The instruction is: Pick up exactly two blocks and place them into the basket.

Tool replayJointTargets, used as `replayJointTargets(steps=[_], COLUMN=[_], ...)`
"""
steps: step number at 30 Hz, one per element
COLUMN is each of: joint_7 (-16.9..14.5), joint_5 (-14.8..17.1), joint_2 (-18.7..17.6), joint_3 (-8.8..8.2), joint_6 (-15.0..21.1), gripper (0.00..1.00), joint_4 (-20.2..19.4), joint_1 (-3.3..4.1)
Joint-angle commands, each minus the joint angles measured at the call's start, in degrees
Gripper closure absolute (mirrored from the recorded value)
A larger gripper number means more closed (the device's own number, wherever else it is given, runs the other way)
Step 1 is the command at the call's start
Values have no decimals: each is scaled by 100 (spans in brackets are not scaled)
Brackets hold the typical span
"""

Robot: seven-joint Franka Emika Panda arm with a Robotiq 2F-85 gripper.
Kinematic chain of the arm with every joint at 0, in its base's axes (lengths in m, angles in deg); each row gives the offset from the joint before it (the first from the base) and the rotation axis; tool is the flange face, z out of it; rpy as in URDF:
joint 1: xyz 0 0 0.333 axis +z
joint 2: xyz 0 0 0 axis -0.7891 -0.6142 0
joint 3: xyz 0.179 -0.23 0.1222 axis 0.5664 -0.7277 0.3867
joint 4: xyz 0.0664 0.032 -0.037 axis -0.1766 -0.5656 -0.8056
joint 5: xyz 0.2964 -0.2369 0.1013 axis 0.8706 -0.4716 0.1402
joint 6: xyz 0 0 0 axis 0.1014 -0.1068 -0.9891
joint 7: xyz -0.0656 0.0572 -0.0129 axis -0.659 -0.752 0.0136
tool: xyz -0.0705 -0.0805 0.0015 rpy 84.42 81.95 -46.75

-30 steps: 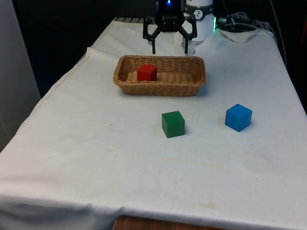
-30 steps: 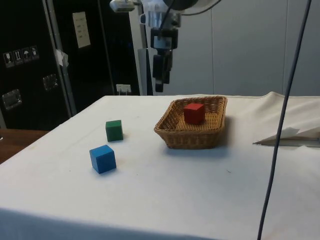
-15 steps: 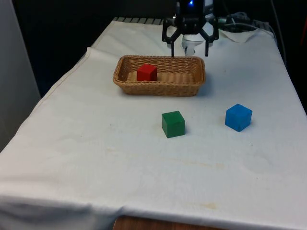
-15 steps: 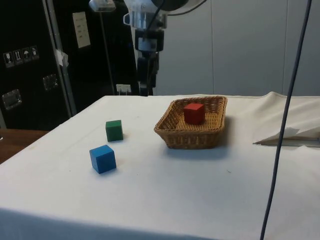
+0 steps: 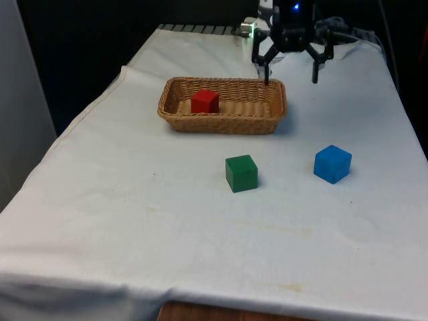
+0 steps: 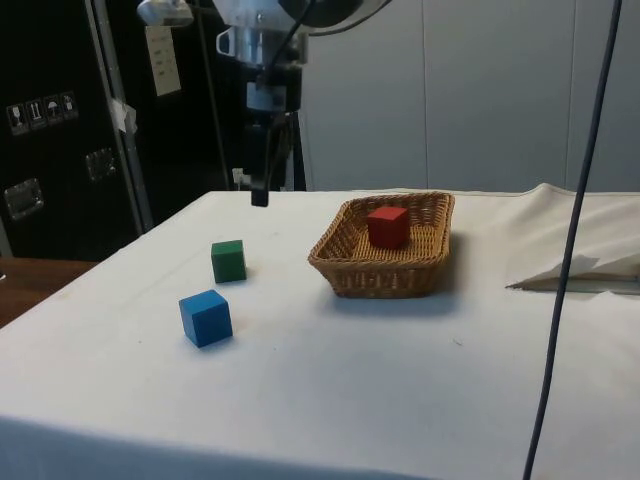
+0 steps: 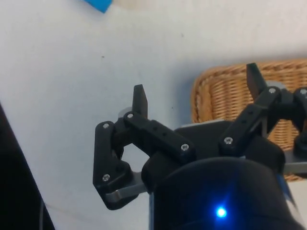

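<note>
The claw [image 5: 291, 71] hangs with its fingers spread wide and holding nothing, above the cloth just past the basket's [image 5: 223, 121] far corner on the front view's right. A red block [image 5: 204, 101] sits inside the basket. The green block [image 5: 241, 173] and blue block [image 5: 332, 164] rest on the cloth, apparently well apart from the claw.

The basket [image 7: 235, 96] is partly hidden behind the gripper [image 7: 197, 98], and the blue block [image 7: 99, 5] is cut off by the wrist picture's edge.
</note>
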Motion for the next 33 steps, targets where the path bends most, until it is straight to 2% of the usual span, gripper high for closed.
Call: replayJointTargets(steps=[1, 5, 6, 8, 12, 13, 15, 16, 22, 25, 29, 33], joint_7=[132, 264, 206, 355, 493, 493, 447, 561, 647, 665, 659, 653], joint_5=[-34, -46, 0, -52, -40, -40, 0, -11, 69, 34, 172, 252], joint_2=[-63, -138, -109, -218, -401, -401, -384, -573, -1060, -1186, -1484, -1702], joint_3=[52, 206, 246, 309, 481, 481, 527, 584, 773, 785, 865, 888], joint_6=[-17, -11, 0, 0, 17, 17, 6, 29, 6, 17, 17, 29], gripper=[0, 0, 0, 0, 0, 0, 0, 0, 0, 0, 0, 0], joint_4=[74, 160, 138, 235, 401, 401, 401, 533, 945, 1049, 1272, 1427], joint_1=[40, 40, 6, 40, 46, 46, 6, 40, 11, 6, -29, -29])
